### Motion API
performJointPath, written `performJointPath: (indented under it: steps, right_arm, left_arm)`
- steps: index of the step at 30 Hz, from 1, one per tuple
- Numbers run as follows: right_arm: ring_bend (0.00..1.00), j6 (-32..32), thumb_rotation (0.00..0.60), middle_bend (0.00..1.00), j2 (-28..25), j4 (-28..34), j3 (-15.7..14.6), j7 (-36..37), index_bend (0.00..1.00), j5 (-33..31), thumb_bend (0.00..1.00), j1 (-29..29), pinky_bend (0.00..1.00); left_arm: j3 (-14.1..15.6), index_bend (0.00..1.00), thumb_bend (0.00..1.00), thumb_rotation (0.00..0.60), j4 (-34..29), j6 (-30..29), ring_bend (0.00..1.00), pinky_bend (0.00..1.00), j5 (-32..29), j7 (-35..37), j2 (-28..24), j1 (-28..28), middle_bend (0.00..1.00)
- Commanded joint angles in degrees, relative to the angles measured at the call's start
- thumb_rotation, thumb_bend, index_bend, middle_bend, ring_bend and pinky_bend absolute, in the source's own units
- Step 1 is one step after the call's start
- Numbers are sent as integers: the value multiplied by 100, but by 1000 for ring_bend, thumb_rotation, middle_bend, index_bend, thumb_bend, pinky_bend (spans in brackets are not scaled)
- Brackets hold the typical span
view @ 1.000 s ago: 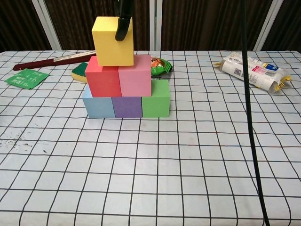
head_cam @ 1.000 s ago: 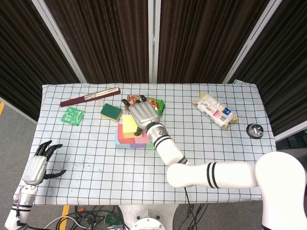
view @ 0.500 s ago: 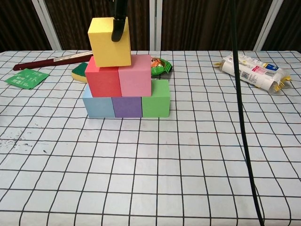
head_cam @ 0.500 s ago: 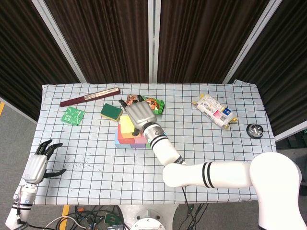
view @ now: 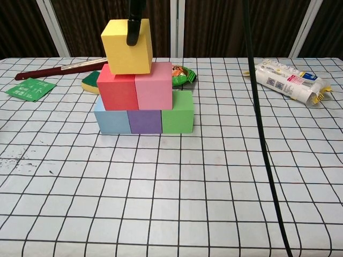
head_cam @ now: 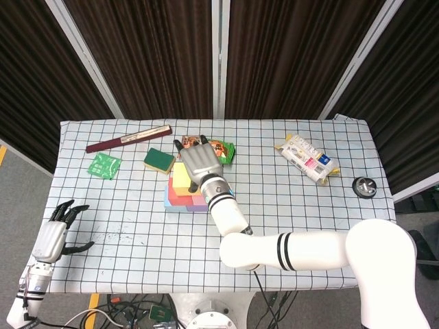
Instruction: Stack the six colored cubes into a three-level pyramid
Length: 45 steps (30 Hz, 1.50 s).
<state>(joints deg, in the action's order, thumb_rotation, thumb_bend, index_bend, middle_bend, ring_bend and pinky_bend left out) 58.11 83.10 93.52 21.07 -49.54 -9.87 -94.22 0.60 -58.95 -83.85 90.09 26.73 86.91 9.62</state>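
The pyramid stands on the table (view: 225, 214), left of its middle and nearer the far edge. Its bottom row is a blue cube (view: 112, 119), a purple cube (view: 144, 121) and a green cube (view: 177, 111), touching side by side. On them sit a red cube (view: 117, 90) and a pink cube (view: 154, 85), also touching. The yellow cube (view: 127, 46) is held just above them, mostly over the red cube, shifted toward the left and slightly tilted.

The right hand (head_cam: 199, 163) lies over the yellow cube from above, thumb (view: 133, 32) draped down its near face in the chest view. It grips the cube, though the finger side is hidden, so how firm the hold is cannot be told.

The left hand (head_cam: 57, 232) hangs off the near left corner of the table, fingers spread and slightly curled, holding nothing.

Along the far edge, from the left, lie a dark red bar (head_cam: 129, 138), a green packet (head_cam: 104, 166), a sponge (head_cam: 159, 160) and, just behind the pyramid, a snack bag (view: 183, 74). A white bag (head_cam: 307, 158) lies near the far right corner. A small round black thing (head_cam: 363, 186) sits just inside the right edge.
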Motion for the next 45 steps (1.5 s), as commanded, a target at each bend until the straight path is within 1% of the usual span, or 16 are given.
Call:
performJointPath:
  steps: [1, 21, 38, 45]
  right_arm:
    - [166, -6, 600, 622, 21, -19, 25, -39, 0, -26, 60, 2, 0]
    - [166, 19, 600, 622, 179, -86, 220, -315, 0, -130, 66, 18, 0]
    - [168, 59, 600, 622, 245, -102, 284, -388, 0, -37, 73, 98, 0]
    - [169, -16, 600, 622, 285, -176, 311, -393, 0, 5, 74, 124, 0]
  left_arm:
    - [-2, 196, 0, 600, 7, 2, 62, 89, -1, 6, 2, 3, 222]
    - [8, 196, 0, 600, 41, -12, 62, 88, -1, 60, 6, -11, 222]
    - [14, 196, 0, 600, 61, 7, 62, 89, -7, 18, 12, -10, 222]
    - [-1, 196, 0, 600, 133, 48, 62, 89, -24, 45, 53, 13, 222]
